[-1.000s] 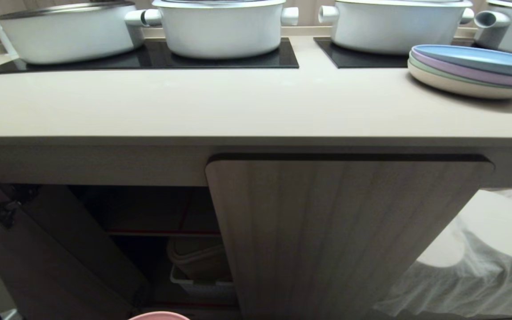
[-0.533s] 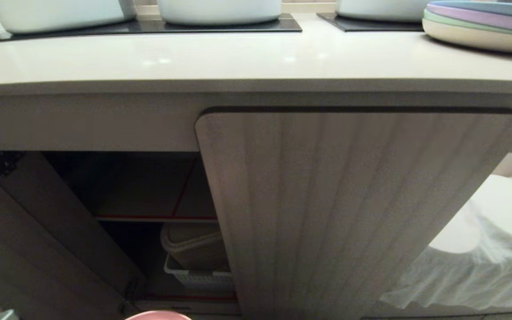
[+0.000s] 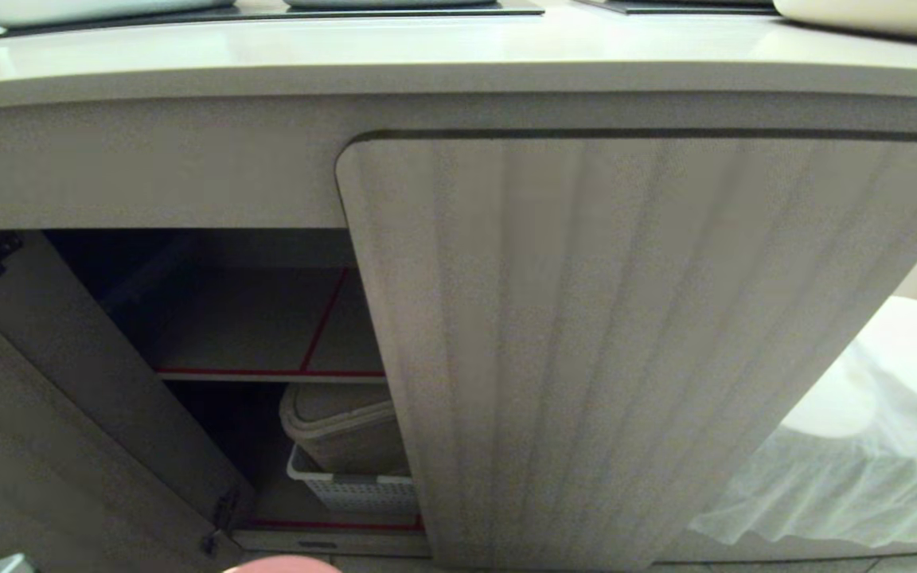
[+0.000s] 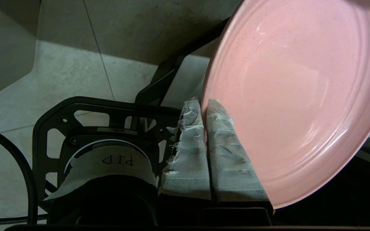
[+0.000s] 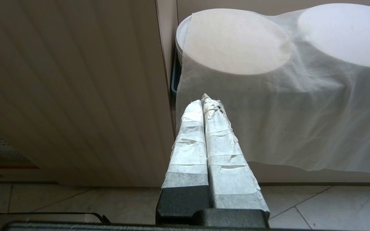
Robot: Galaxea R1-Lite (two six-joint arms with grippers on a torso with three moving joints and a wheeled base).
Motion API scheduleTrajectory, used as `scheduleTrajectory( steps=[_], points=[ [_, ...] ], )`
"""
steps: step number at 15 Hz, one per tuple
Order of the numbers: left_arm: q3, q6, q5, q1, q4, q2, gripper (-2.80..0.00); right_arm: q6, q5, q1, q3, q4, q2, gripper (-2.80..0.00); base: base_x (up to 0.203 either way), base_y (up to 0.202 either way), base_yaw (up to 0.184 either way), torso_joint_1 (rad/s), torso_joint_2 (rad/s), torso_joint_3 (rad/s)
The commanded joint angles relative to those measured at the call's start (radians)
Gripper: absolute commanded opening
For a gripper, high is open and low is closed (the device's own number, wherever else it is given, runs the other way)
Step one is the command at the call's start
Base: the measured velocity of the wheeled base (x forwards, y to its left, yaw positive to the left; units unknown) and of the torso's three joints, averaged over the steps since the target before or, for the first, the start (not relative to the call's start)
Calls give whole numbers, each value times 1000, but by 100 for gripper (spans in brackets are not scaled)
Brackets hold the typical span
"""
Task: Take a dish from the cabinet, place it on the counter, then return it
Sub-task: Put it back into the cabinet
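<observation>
The pink dish (image 4: 294, 96) hangs tilted over the floor, its rim pinched between the taped fingers of my left gripper (image 4: 203, 102), which is shut on it. A sliver of the dish (image 3: 283, 565) shows at the bottom edge of the head view, in front of the cabinet (image 3: 626, 334). The cabinet's left door (image 3: 37, 414) stands open, showing a red-edged shelf (image 3: 259, 350); the right door is closed. The counter (image 3: 427, 56) runs across the top. My right gripper (image 5: 205, 100) is shut and empty, low in front of the closed door.
A beige tub (image 3: 343, 426) in a white basket (image 3: 351, 489) sits under the shelf. White cloth (image 5: 284, 106) drapes over round things right of the cabinet. Pots and stacked plates (image 3: 872, 16) stand on the counter. My own black base frame (image 4: 85, 118) lies below the left gripper.
The head view has sunk: the counter and pots have slid up and partly out of the picture, and the cabinet interior shows more fully. The dish's rim stays at the bottom edge.
</observation>
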Motion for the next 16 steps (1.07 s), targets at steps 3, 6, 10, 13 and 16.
scheduleTrajectory(
  steps=[3, 6, 10, 13, 16],
  points=[
    [0, -4, -1, 0, 3, 0, -280, 1, 0, 0, 0, -1, 0, -280, 0, 0, 0, 0, 0, 0],
    [1, -5, 3, 2, 3, 2, -280, 1, 0, 0, 0, -1, 0, -280, 0, 0, 0, 0, 0, 0],
    [0, -37, 6, 6, 3, 2, -280, 0, 0, 0, 0, -1, 0, -280, 0, 0, 0, 0, 0, 0],
    [-5, -79, 8, 6, 3, 2, -280, 0, 0, 0, 0, -1, 0, -280, 0, 0, 0, 0, 0, 0],
    [-17, -118, 9, 6, 2, 2, -280, 0, 0, 0, 0, -1, 0, -280, 0, 0, 0, 0, 0, 0]
  ],
)
